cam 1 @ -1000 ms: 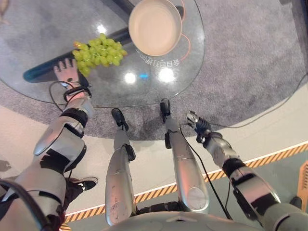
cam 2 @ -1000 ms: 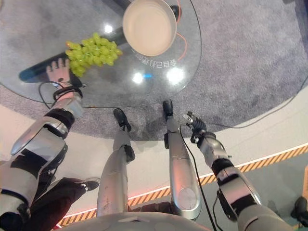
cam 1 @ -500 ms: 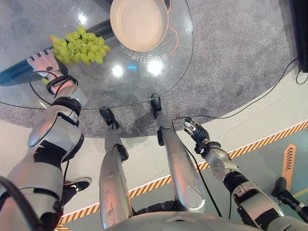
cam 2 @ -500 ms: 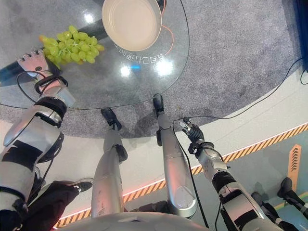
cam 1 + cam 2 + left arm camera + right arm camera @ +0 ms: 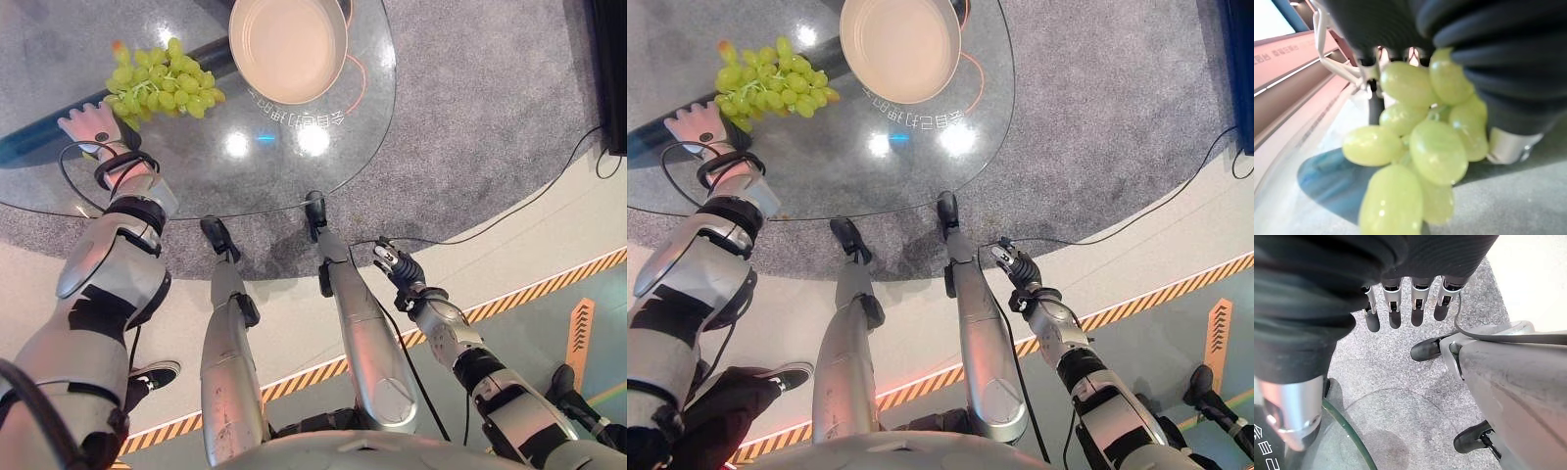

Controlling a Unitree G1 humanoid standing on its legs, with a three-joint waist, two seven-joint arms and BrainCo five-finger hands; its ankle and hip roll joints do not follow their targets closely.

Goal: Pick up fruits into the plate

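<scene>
Left wrist view: left hand (image 5: 90,125) grasps plump green grapes (image 5: 1415,147) (glossy); right hand (image 5: 1400,308) relaxed.

We see a brightly and evenly lit scene. Overhead lamps leave three white glare spots on the glass table (image 5: 196,186), near the plate (image 5: 287,47). A long dark beam runs under the far left of the glass. The eye views bend little toward their edges. In the left wrist view the grapes (image 5: 1420,161) sit blurred and very close, glossy with small highlights.
</scene>
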